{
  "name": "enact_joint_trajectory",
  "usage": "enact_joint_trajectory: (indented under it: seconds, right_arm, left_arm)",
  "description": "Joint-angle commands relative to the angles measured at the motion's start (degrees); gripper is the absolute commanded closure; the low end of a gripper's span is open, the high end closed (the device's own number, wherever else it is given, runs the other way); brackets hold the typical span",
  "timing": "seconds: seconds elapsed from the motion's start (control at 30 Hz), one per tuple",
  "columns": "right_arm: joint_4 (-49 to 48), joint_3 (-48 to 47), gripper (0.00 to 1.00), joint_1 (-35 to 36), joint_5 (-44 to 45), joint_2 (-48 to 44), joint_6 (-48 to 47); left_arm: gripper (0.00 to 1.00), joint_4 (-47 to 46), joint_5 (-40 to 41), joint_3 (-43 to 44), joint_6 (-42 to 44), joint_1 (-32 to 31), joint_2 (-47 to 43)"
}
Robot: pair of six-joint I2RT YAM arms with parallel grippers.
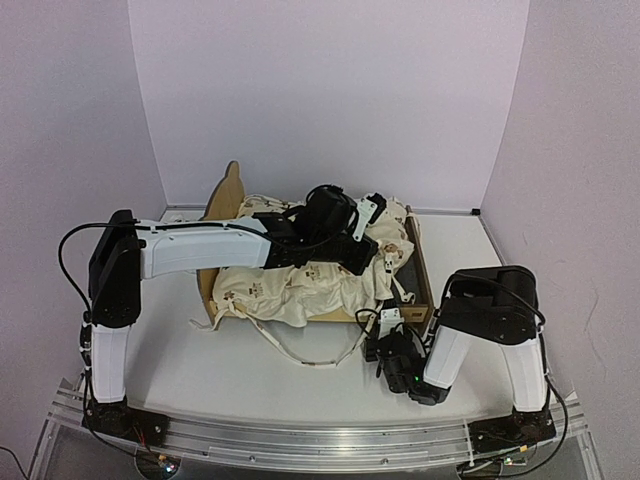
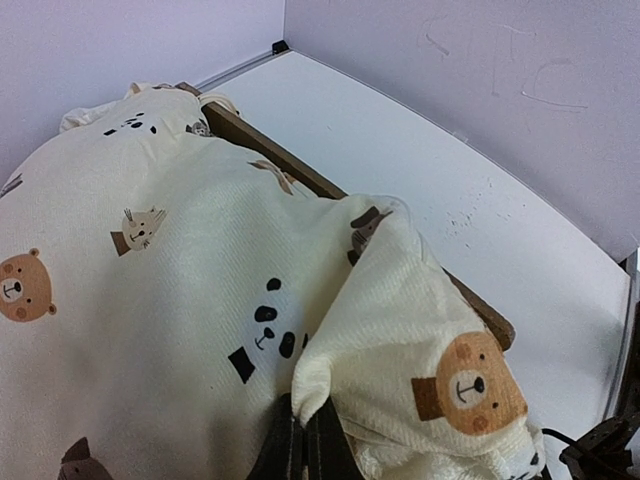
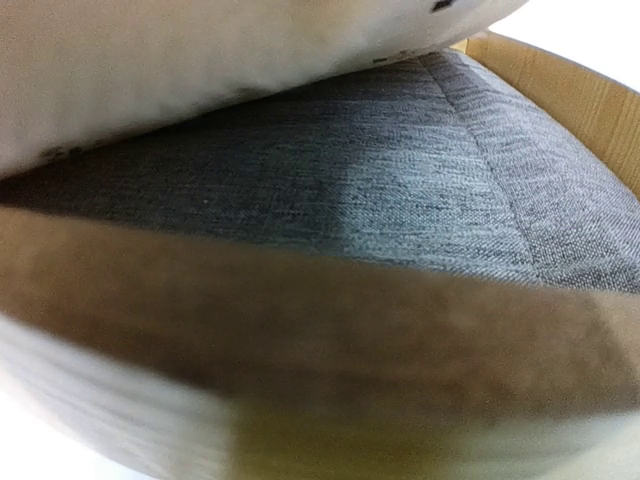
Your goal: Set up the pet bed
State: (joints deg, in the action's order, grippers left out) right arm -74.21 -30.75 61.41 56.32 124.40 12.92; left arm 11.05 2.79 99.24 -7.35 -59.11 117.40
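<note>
Centre of the top view, the pet bed (image 1: 228, 195) sits buried under the cover (image 1: 290, 285), with its headboard poking out at the upper left. At the bottom of the left wrist view, the left gripper (image 2: 300, 445) is clamped tight on a fold of cover. Lower right, the right gripper (image 1: 382, 338) is closed at the bed's near corner, though I can't tell whether it grips anything.
</note>
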Motion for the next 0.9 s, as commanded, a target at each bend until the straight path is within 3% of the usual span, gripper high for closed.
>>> enact_joint_trajectory:
  seconds: [0.0, 0.23, 0.5, 0.6, 0.87]
  right_arm:
    - [0.7, 2.9, 1.0, -0.3, -1.7, -1.8, -5.1]
    - [0.9, 13.7, 1.0, -0.4, -20.2, -10.8, -5.7]
    - [6.2, 20.0, 1.0, -0.4, -27.0, -20.5, -1.3]
    - [12.5, 20.4, 1.0, -0.4, -29.0, -25.4, 0.3]
    - [45.0, 16.2, 1.0, -0.4, -44.0, -43.5, 1.3]
  left_arm:
    - [1.0, 1.5, 1.1, 1.6, 0.1, 0.7, -0.3]
    - [1.0, 1.2, 1.4, 0.6, -0.3, 0.7, -1.1]
    - [1.0, 1.3, 0.3, 0.2, -0.4, 0.7, -1.1]
    - [1.0, 1.5, -0.1, 0.0, -0.7, 0.7, -1.2]
    - [0.99, 2.7, -3.9, 0.7, -2.5, 0.7, 0.2]
